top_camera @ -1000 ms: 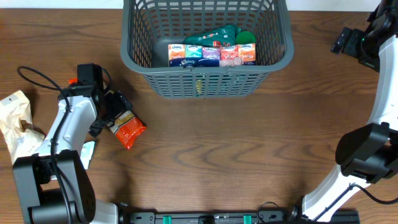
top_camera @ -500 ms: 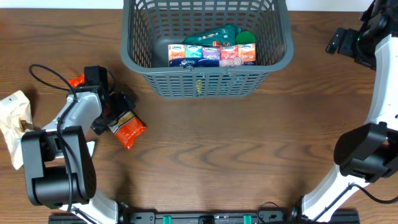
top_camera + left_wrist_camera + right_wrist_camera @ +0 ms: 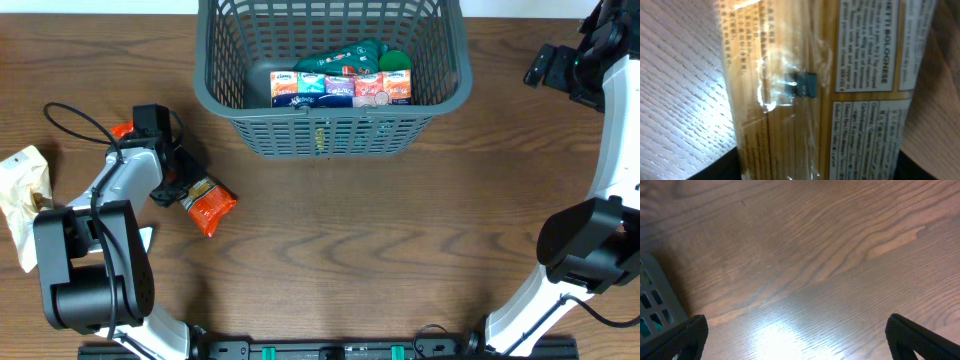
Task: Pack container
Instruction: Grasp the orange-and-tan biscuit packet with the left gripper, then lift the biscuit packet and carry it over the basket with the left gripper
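- From overhead, you see the container (image 3: 330, 135) at the top middle of the table (image 3: 400, 240). Inside it a row of tissue packs (image 3: 340, 88) lies against the near wall, with a green packet (image 3: 352, 55) behind them.
- On the left of that view, your left gripper (image 3: 183, 184) sits low at the table on a spaghetti packet (image 3: 207, 203), whose orange-red end sticks out toward the middle of the table. The packet lies well apart from the container, down and to the left of it.
- Further left you have a crumpled paper bag (image 3: 25, 195) at the table edge, and the orange far end of the spaghetti packet just beside the left arm.
- At the top right corner, your right gripper (image 3: 553, 67) hangs off to the right of the container and apart from it.
- Through the left wrist camera, the spaghetti packet (image 3: 840, 100) fills nearly the whole view, clear film over pale strands with printed labels. The dark fingers (image 3: 720, 167) stand at the bottom corners, one against each edge of the packet, which narrows between them, so the grip is closing on it.
- Through the right wrist camera, you see mostly bare wood. The fingertips (image 3: 687, 337) sit at the two bottom corners, spread wide with nothing between them. A corner of the container (image 3: 655, 300) shows at the left edge.
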`<state>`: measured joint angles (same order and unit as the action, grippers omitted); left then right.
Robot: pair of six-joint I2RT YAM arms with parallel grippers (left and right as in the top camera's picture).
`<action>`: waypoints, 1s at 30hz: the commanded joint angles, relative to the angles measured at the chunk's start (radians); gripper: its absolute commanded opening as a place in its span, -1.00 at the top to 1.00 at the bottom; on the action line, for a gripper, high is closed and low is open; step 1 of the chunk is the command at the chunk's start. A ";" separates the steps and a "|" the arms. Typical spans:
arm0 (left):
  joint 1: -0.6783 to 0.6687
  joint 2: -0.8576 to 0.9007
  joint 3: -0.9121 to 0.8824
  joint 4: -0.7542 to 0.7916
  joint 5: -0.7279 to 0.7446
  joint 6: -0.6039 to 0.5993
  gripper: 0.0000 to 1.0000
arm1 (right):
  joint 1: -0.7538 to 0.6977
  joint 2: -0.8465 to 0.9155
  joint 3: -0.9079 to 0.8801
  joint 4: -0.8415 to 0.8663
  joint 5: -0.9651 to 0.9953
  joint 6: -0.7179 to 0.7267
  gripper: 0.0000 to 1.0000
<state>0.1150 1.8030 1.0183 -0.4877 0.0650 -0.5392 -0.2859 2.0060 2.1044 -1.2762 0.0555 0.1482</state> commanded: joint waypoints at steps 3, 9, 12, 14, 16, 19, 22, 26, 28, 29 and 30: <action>-0.001 -0.008 -0.004 0.002 0.033 0.010 0.35 | 0.005 0.010 0.001 -0.007 -0.003 -0.016 -0.99; -0.001 -0.122 0.008 -0.001 0.032 0.016 0.88 | 0.005 0.010 0.001 -0.015 -0.003 -0.025 -0.98; -0.001 -0.214 0.037 -0.024 0.033 0.062 0.89 | 0.005 0.010 0.001 -0.021 -0.003 -0.034 -0.98; -0.001 -0.272 0.079 -0.078 0.032 0.095 0.89 | 0.005 0.010 0.001 -0.022 -0.003 -0.034 -0.99; -0.001 -0.324 0.147 -0.163 0.033 0.141 0.88 | 0.005 0.010 0.001 -0.022 -0.003 -0.035 -0.98; -0.001 -0.372 0.296 -0.307 0.032 0.190 0.89 | 0.005 0.010 0.001 -0.023 -0.003 -0.038 -0.99; -0.001 -0.381 0.493 -0.441 0.033 0.223 0.89 | 0.005 0.010 0.001 -0.022 -0.003 -0.053 -0.98; -0.002 -0.365 0.758 -0.542 0.035 0.249 0.89 | 0.005 0.010 0.001 -0.025 -0.003 -0.060 -0.98; -0.011 -0.349 0.870 -0.552 0.060 0.288 0.89 | 0.005 0.010 0.001 -0.026 -0.003 -0.060 -0.98; -0.021 -0.337 0.929 -0.551 0.077 0.304 0.89 | 0.005 0.010 0.001 -0.025 -0.003 -0.060 -0.99; -0.034 -0.323 0.978 -0.551 0.090 0.325 0.89 | 0.005 0.010 0.001 -0.024 -0.003 -0.060 -0.99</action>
<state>0.1066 1.4773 1.8420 -1.0569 0.1089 -0.3012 -0.2859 2.0060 2.1044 -1.2999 0.0521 0.1024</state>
